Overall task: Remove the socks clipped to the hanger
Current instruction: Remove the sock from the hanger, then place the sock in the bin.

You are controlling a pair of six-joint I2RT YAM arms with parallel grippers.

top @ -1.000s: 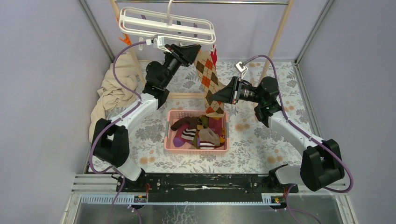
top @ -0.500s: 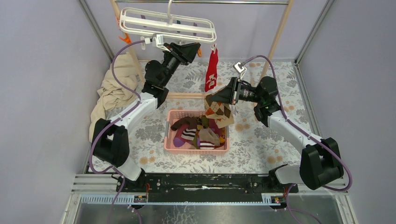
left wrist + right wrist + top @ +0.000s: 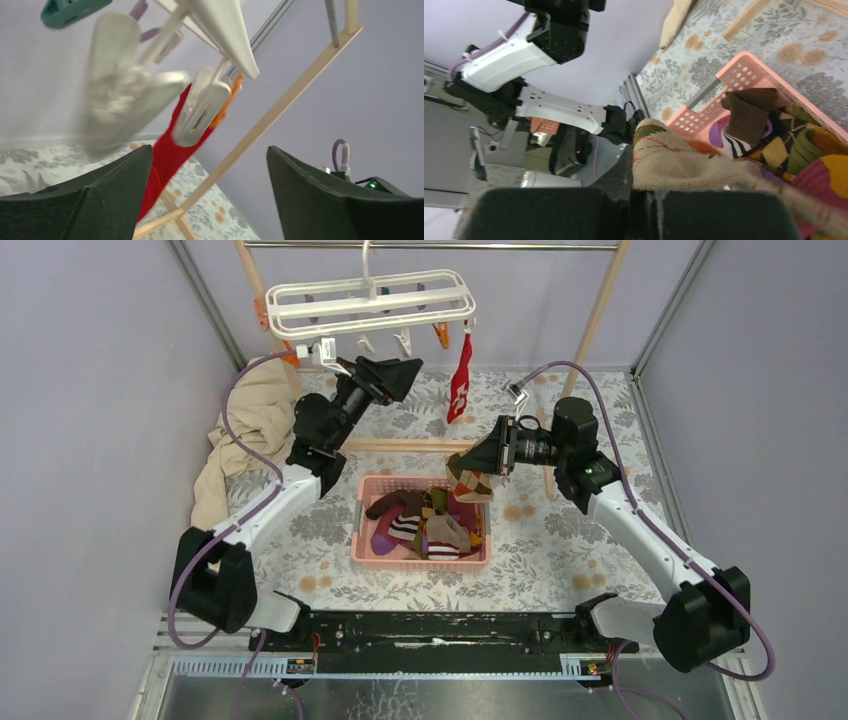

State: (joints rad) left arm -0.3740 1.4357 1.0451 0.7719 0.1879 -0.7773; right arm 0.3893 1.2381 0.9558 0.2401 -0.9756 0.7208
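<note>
Hanger (image 3: pixel 368 302) of white bars hangs high with one red sock (image 3: pixel 460 380) clipped at its right corner, the pink basket (image 3: pixel 362 530) below holds loose socks (image 3: pixel 425 530), the left gripper (image 3: pixel 405 368) gapes empty under the clips (image 3: pixel 200 110), and the right gripper (image 3: pixel 470 472) pinches an argyle sock (image 3: pixel 472 485) over the basket's far right corner.

White arms (image 3: pixel 275 498) carry black joints (image 3: pixel 318 426), purple cables (image 3: pixel 226 410), apparently one green light (image 3: pixel 371 185).
</note>
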